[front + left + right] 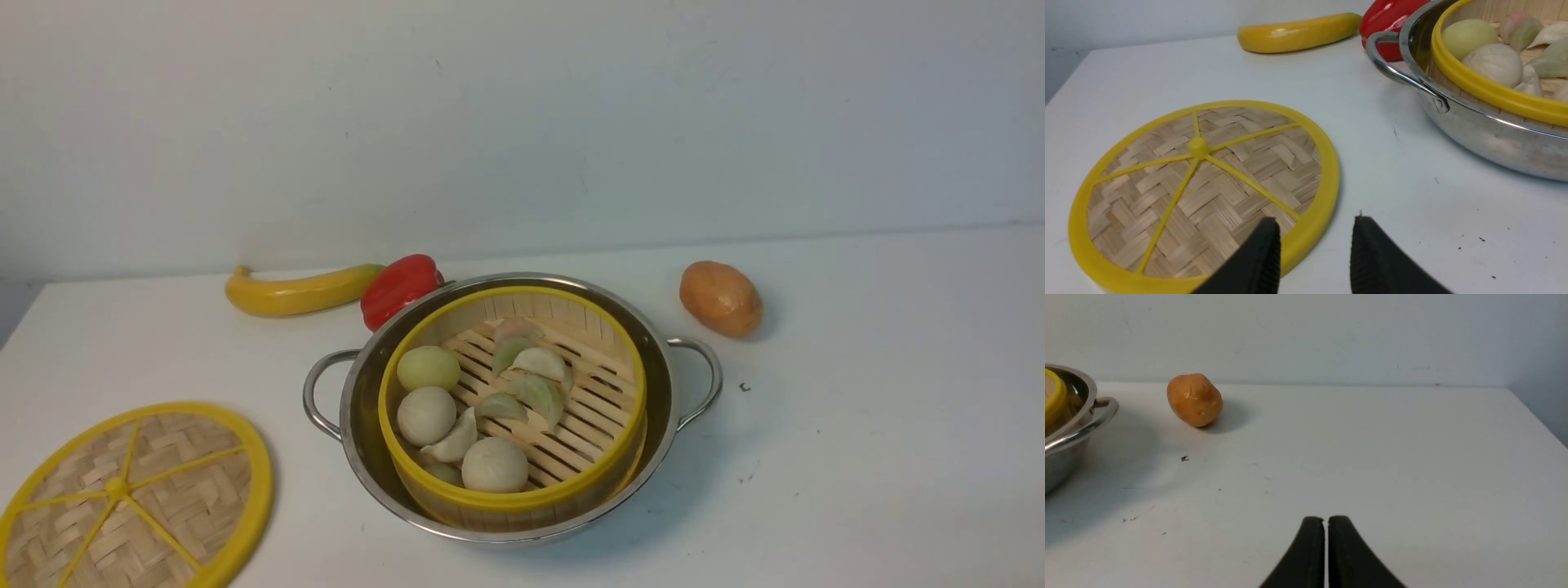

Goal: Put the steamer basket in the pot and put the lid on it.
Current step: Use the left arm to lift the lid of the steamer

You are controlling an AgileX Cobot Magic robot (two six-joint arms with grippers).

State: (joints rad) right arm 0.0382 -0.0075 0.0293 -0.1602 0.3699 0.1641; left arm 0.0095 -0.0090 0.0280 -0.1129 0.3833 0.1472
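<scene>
Fingers (1265, 253) of the left gripper (1314, 222) stand part-open and hold nothing. One hangs over the woven face of the lid just inside its yellow rim, the other over bare table outside it. Neither touches. The right gripper (1326, 518) has its jaws all but together, a thin slit between them, with nothing in them, over bare table well apart from the task's things.

Table (857, 457): white, lightly speckled with crumbs.

Pot (363, 416): upright near mid-table, both loop handles free.

Steamer basket (588, 408): already inside the pot, sitting slightly tilted toward the near side, with buns and dumplings on its slats. First step judged complete.

Lid (139, 498): flat on the table at the robot's left, well apart from the pot and not yet lifted.

Banana (298, 291), red pepper (400, 287) and potato (721, 298): behind and beside the pot, the pepper close against its far rim. None bears on the task.

Step in hand — taking up the lid. The next move calls for lowering the left jaws astride the rim, closing firmly on that thin edge, and lifting level. The lid is then to be carried across and centred on the basket's rim — allowing for the tilt.
</scene>
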